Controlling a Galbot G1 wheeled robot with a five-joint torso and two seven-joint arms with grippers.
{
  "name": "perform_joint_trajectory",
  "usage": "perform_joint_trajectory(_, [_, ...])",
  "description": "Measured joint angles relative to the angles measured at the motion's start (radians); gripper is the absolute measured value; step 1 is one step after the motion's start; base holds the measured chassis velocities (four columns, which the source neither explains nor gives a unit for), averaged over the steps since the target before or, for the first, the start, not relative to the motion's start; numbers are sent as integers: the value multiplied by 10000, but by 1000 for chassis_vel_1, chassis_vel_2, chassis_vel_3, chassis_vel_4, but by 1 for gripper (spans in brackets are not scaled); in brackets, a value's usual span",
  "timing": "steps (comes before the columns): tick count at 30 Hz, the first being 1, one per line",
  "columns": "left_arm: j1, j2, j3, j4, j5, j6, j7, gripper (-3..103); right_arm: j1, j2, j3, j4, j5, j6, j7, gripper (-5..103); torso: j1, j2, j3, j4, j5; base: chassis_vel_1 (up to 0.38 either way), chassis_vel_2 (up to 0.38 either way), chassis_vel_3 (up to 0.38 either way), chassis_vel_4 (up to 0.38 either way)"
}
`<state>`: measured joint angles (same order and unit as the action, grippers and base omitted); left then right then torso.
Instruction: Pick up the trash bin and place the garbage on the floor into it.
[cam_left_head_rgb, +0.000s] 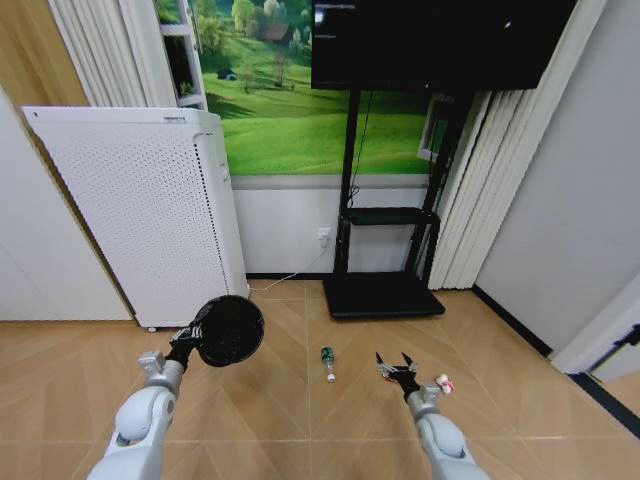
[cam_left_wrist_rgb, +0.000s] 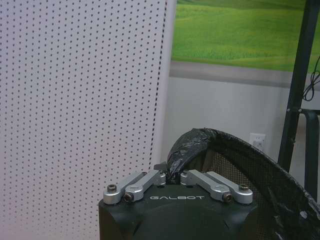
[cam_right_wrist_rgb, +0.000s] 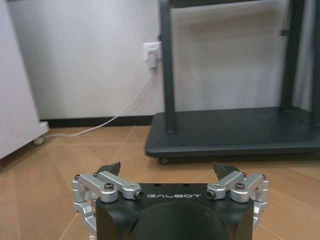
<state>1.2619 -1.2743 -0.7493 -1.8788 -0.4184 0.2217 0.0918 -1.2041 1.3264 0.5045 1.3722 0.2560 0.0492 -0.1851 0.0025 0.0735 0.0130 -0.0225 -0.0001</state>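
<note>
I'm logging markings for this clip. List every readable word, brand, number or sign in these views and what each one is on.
"GALBOT": on the black body of the left gripper, which is shut on the rim of the trash bin.
"GALBOT": on the black body of the right gripper, which is open above the floor.
The bottle has a label too small to read.
The wrapper has print too small to read.

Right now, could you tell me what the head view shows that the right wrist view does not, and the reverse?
Head view alone: the left gripper shut on the rim of the trash bin, a green bottle and a red-and-white wrapper on the floor. Right wrist view alone: a wheel under the TV stand base. Both: the open right gripper, wall socket, that stand.
</note>
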Motion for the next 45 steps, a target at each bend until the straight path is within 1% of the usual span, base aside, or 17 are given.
perform_joint_trajectory(3, [45,79,0,-173,-1,38,6,7,149,-47,-280,-98,-97,-43,17,100,0,1,0,0,1,0,0,0,0])
perform_joint_trajectory(6, [249,252,-55,-546,-43,117,29,7,440,13,-609,-221,-405,-149,82,100,0,0,0,1,-1,0,0,0,0])
perform_joint_trajectory(12, [452,375,-113,-759,-84,154,84,7,432,125,-592,-199,-629,-277,-101,100,-1,1,-1,1,-1,0,0,0,0])
perform_joint_trajectory(19, [425,381,-51,-760,-79,165,130,7,302,142,-391,-200,-702,-97,-179,100,-1,0,-1,0,0,0,0,0,0])
perform_joint_trajectory(26, [338,389,-4,-660,-77,172,205,7,266,197,-221,-186,-788,-46,-188,100,-2,1,-2,0,0,-99,68,119,-112])
perform_joint_trajectory(37, [243,428,19,-469,-118,141,301,7,256,309,-264,-300,-943,79,-169,100,1,0,1,0,1,-204,199,207,-205])
perform_joint_trajectory(41, [174,453,88,-438,-158,103,324,7,270,326,-376,-423,-947,99,-164,100,4,0,3,1,1,-80,102,50,-40])
perform_joint_trajectory(43, [77,474,182,-377,-171,79,347,7,291,386,-409,-495,-949,107,-162,100,2,-1,1,-3,0,12,-14,-29,-3])
perform_joint_trajectory(45, [44,467,216,-332,-172,74,351,7,291,390,-409,-495,-950,86,-147,100,-1,0,-2,0,0,42,-29,-61,18])
